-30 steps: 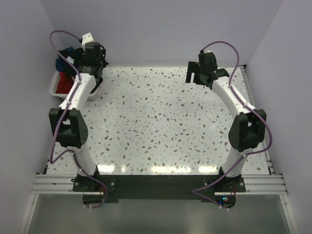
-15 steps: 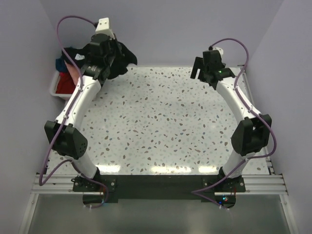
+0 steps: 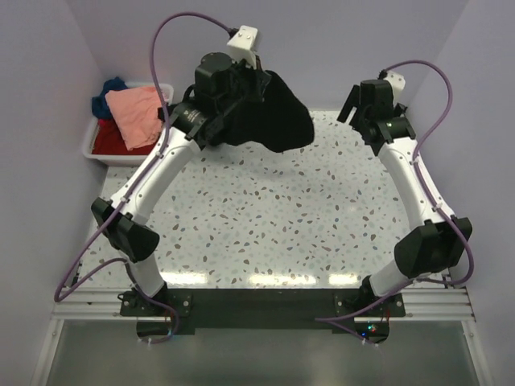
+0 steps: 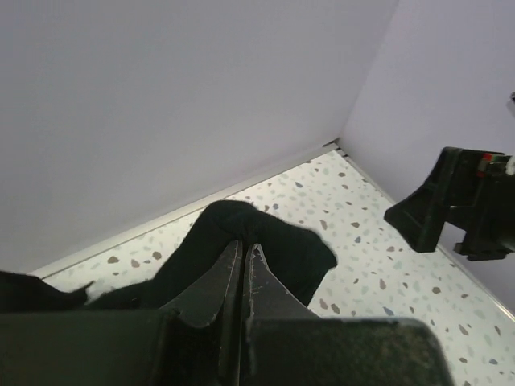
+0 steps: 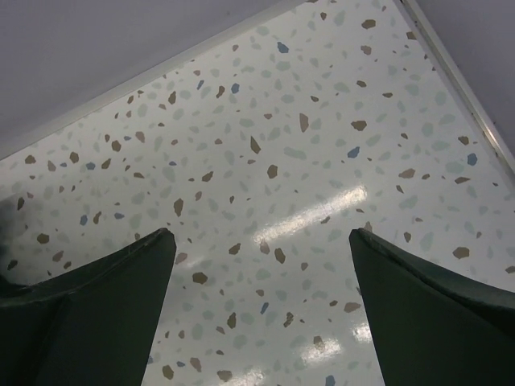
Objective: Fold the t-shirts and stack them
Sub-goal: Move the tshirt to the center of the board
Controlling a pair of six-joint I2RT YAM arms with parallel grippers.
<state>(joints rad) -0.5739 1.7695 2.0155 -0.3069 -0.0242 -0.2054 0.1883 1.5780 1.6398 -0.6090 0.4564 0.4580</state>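
My left gripper (image 3: 241, 80) is shut on the black t-shirt (image 3: 269, 117) and holds it hanging above the back middle of the table. In the left wrist view my gripper (image 4: 244, 244) pinches a fold of the black t-shirt (image 4: 282, 245). The salmon-pink t-shirt (image 3: 137, 114) lies on top in the white bin (image 3: 90, 145) at the back left, with the red t-shirt (image 3: 107, 138) under it and the dark blue t-shirt (image 3: 106, 88) behind it. My right gripper (image 3: 354, 100) is open and empty above the back right of the table; it also shows in the right wrist view (image 5: 261, 237).
The speckled table (image 3: 273, 217) is walled on the left, back and right. A raised rail (image 3: 412, 145) runs along its right edge. The right gripper shows in the left wrist view (image 4: 463, 205), to the right of the hanging shirt.
My left arm has lifted the black t-shirt out of the bin and swung it right, over the back middle of the table. My right arm has moved right and back.
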